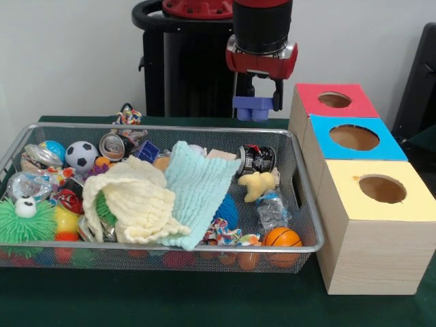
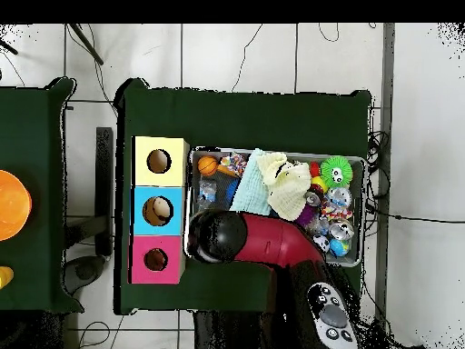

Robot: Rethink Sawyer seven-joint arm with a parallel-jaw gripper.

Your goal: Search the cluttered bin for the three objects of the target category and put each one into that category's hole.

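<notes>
I work in a lab: a green-clothed table [image 2: 245, 114] on a white tiled floor [image 2: 236, 54] strewn with loose black cables [image 2: 91, 41].

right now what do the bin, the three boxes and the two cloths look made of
The bin looks like metal wire mesh with a shiny rim: you can see through its walls. The boxes seem to be pale wood, going by the grain lines, with matte coloured tops that may be paper or paint. The light blue cloth and cream cloth look like soft crinkled fabric, probably cotton muslin.
</notes>
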